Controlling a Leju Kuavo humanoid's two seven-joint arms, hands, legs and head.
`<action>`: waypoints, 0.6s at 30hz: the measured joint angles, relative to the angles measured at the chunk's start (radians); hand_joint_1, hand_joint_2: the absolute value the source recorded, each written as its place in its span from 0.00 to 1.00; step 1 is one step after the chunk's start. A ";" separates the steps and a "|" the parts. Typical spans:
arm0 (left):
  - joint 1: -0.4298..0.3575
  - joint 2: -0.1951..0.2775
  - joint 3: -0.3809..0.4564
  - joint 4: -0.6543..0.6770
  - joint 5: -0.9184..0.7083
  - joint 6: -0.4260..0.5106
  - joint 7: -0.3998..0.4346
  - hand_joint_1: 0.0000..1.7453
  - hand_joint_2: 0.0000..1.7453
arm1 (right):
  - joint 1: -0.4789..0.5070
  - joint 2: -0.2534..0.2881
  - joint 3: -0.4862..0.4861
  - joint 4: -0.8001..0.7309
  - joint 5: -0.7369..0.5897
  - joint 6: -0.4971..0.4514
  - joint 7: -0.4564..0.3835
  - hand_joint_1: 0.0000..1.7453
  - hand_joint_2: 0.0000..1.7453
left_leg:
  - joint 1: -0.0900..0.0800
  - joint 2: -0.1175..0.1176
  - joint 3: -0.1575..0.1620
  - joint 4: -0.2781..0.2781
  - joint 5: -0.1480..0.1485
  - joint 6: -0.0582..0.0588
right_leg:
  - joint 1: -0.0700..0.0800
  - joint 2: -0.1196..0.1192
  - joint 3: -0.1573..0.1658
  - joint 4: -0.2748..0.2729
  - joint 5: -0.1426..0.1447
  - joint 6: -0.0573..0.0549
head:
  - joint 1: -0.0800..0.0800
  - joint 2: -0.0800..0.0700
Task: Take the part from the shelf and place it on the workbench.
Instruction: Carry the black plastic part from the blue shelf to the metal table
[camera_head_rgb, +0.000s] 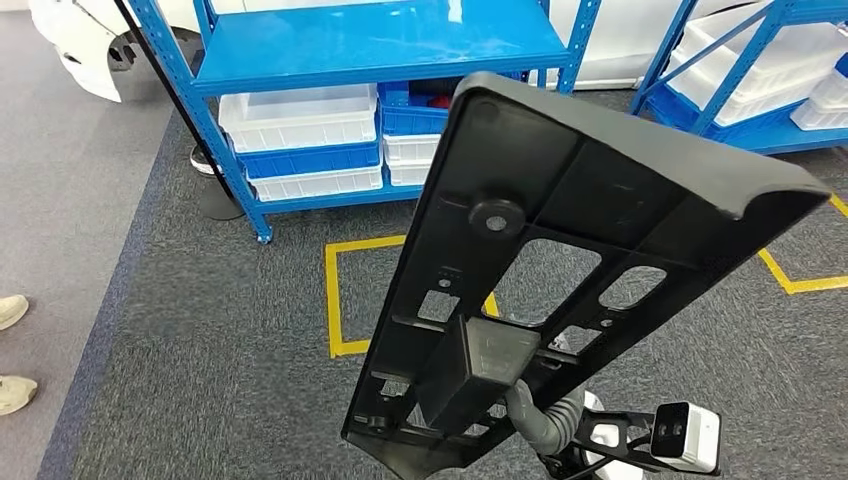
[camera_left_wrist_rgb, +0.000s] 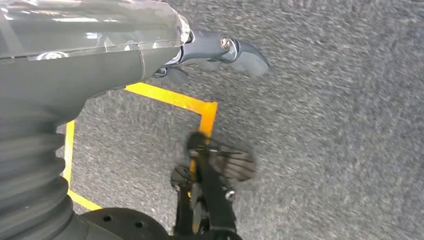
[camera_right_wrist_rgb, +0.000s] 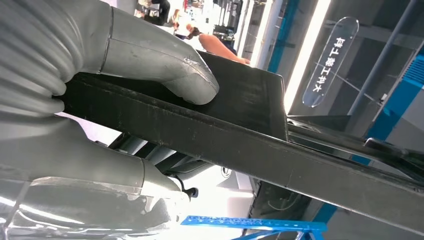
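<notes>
Part (camera_head_rgb: 560, 250), a long black ribbed panel, is being carried tilted above the carpet (camera_head_rgb: 200, 380), the right hand (camera_right_wrist_rgb: 100, 100) clamping its long side edge with a thumb (camera_right_wrist_rgb: 165, 70) pressing one face. Left hand (camera_left_wrist_rgb: 220, 52) is hanging empty, fingers loosely apart. Gripped only at one long side, the panel is probably risking a swing or slip, and it is blocking the head view of the blue shelf (camera_head_rgb: 380, 45) and bins (camera_head_rgb: 300, 120) nearby.

Ahead of me grey carpet (camera_head_rgb: 220, 350) with yellow tape (camera_head_rgb: 335, 300), blue shelves (camera_head_rgb: 380, 45) holding white bins (camera_head_rgb: 300, 120), and bright ceiling light (camera_right_wrist_rgb: 305, 50).
</notes>
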 joint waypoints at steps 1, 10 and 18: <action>-0.001 0.000 0.000 0.000 0.000 0.000 0.000 0.00 1.00 | 0.001 0.000 0.000 0.000 -0.001 -0.002 0.001 1.00 1.00 | 0.002 0.000 0.001 0.042 -0.003 -0.004 | 0.000 -0.001 -0.017 0.004 0.010 0.002 | 0.000 0.000; -0.006 0.000 0.000 0.000 -0.003 -0.009 0.001 0.00 1.00 | 0.016 0.000 -0.004 0.001 -0.009 -0.033 0.016 1.00 1.00 | 0.005 -0.003 0.224 -0.248 0.057 0.026 | -0.003 0.000 -0.105 0.046 0.075 0.045 | 0.000 0.000; -0.007 -0.002 0.001 0.000 0.004 -0.008 0.006 0.00 1.00 | 0.028 -0.004 -0.007 0.012 0.001 -0.054 0.022 1.00 1.00 | 0.004 0.007 0.109 -0.236 0.146 0.049 | -0.011 0.009 -0.130 0.307 -0.095 0.067 | 0.000 0.000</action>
